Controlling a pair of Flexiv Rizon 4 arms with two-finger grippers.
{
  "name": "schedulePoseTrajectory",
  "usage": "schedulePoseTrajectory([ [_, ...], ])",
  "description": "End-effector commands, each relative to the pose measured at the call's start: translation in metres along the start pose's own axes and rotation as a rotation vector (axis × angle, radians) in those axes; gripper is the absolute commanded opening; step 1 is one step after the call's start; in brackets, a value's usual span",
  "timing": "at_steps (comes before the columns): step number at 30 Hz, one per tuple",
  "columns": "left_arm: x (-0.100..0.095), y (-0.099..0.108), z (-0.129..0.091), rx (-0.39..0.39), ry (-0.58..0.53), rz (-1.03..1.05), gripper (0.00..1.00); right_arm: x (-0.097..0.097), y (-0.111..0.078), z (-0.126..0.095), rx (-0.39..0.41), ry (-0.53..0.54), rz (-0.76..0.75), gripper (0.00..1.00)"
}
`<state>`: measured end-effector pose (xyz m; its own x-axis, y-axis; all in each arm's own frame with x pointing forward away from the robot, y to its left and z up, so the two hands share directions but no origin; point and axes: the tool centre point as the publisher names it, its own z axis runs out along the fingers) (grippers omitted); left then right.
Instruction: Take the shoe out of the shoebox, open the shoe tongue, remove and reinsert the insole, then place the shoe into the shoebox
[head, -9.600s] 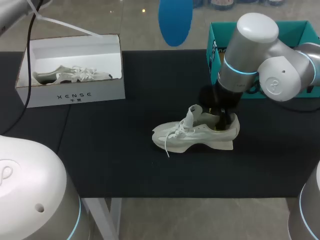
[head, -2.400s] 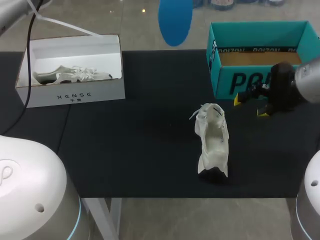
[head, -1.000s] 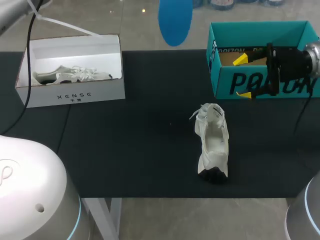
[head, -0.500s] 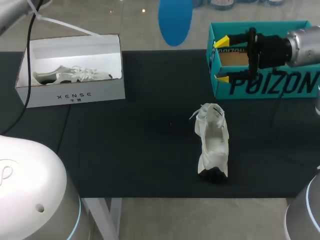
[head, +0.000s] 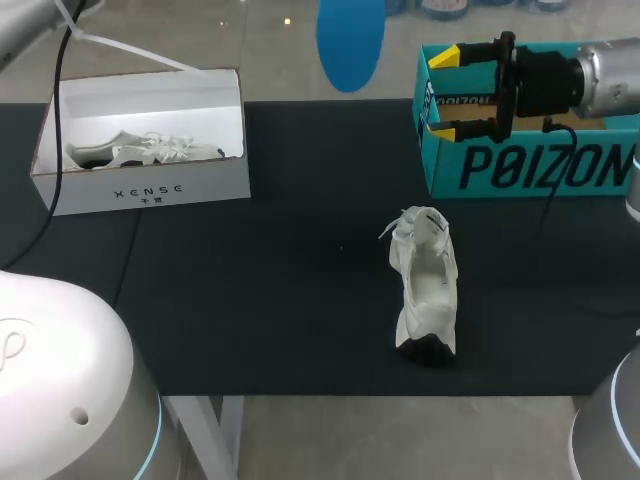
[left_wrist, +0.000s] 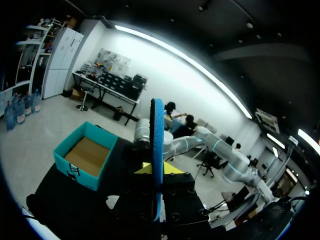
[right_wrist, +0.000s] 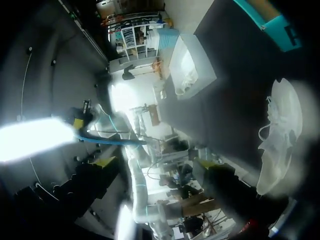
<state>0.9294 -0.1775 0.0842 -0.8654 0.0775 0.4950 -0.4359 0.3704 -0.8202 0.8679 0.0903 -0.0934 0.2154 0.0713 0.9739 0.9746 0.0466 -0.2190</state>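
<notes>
A white shoe (head: 425, 285) lies on the black mat (head: 250, 300), laces toward the far side, its dark heel toward the near edge; it also shows in the right wrist view (right_wrist: 280, 135). Nothing touches it. The blue insole (head: 350, 40) hangs above the table's far edge. In the left wrist view my left gripper (left_wrist: 156, 170) is shut on this insole (left_wrist: 158, 140), seen edge-on. My right gripper (head: 452, 92) is open and empty, lying level over the left end of the teal shoebox (head: 530, 170), fingers pointing left.
A white shoebox (head: 150, 190) stands at the far left with a second white shoe (head: 140, 150) in it. The teal shoebox (left_wrist: 85, 160) is open and shows a bare cardboard floor. My arm bases fill the near corners.
My right gripper has risen and swung left, from the front of the teal shoebox to above its left end, staying open. The shoe and the insole have not moved.
</notes>
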Motion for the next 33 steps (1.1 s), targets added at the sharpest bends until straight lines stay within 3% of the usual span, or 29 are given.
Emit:
schedulePoseTrajectory([
  [1,-0.001,0.000,0.000,0.000,0.002,0.001,0.00,0.000,0.001,0.001,0.002,-0.002,0.001,1.00],
  [31,-0.001,0.000,0.000,0.000,0.002,0.001,0.00,0.000,0.001,0.001,0.002,-0.002,0.001,1.00],
  [32,0.007,0.004,0.003,-0.033,-0.013,0.085,0.00,0.000,0.001,0.001,0.002,-0.002,0.001,1.00],
  [33,0.011,0.008,0.004,-0.030,-0.115,0.154,0.00,0.000,0.001,0.001,0.002,-0.002,0.001,1.00],
])
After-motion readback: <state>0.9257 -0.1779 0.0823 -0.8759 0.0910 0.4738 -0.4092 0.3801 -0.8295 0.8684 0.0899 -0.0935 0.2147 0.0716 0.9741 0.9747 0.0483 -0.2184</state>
